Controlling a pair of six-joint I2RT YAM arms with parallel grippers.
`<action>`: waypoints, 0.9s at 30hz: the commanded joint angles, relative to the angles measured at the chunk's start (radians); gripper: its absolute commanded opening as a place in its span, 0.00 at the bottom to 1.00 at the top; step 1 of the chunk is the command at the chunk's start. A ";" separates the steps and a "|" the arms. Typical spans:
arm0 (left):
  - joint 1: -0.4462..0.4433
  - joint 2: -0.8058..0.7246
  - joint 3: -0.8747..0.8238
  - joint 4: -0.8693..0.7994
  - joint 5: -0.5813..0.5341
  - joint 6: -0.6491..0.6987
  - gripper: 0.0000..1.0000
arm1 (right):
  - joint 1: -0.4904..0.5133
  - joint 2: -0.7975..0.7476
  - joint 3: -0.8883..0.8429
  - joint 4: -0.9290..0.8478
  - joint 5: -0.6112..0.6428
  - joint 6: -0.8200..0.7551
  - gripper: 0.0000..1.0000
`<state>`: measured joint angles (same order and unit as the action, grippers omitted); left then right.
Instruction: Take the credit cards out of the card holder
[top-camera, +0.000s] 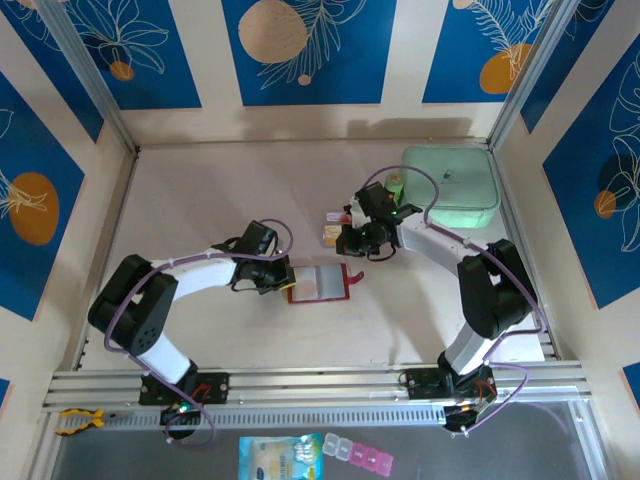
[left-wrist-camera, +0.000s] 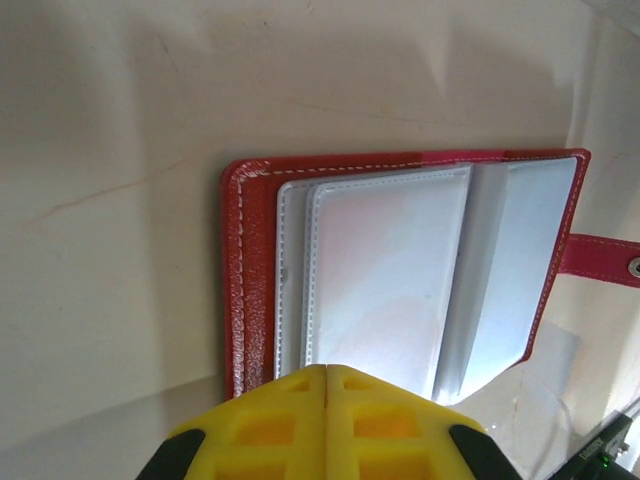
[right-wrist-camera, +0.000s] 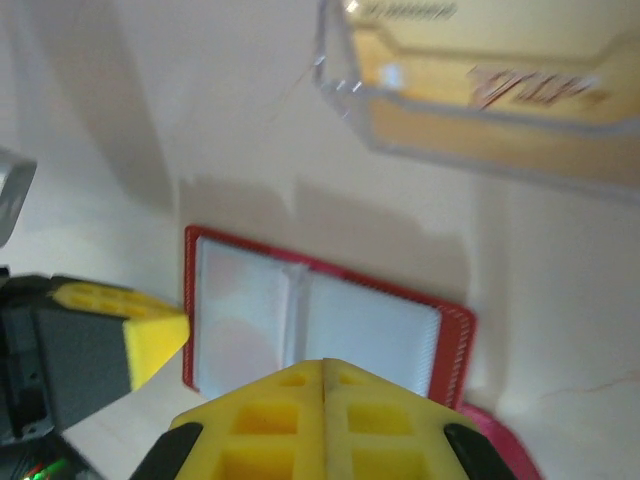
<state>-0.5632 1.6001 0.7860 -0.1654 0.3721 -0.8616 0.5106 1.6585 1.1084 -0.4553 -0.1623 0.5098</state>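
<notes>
The card holder lies open and flat on the table, red border up; its greyish clear pockets look empty. My left gripper is shut on the holder's left edge. My right gripper is shut and empty, hovering just beyond the holder's far edge. A tan-gold credit card with red print lies past the holder, seen through a clear plastic box. A left finger shows in the right wrist view.
A big mint green case stands at the back right, with a small green object beside it. The holder's snap tab sticks out to the right. A printed packet and a pill box lie in front of the rail.
</notes>
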 joint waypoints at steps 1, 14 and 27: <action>0.009 -0.005 -0.020 -0.025 -0.030 0.016 0.04 | 0.041 -0.005 -0.003 0.021 -0.067 0.033 0.00; 0.012 0.019 -0.038 -0.010 -0.025 0.024 0.02 | 0.127 0.124 0.053 0.050 -0.113 0.138 0.12; 0.012 0.030 -0.060 0.010 -0.010 0.009 0.02 | 0.164 0.220 0.085 0.068 -0.155 0.168 0.29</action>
<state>-0.5583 1.6188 0.7506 -0.1467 0.3576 -0.8551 0.6632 1.8610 1.1709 -0.3954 -0.2749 0.6640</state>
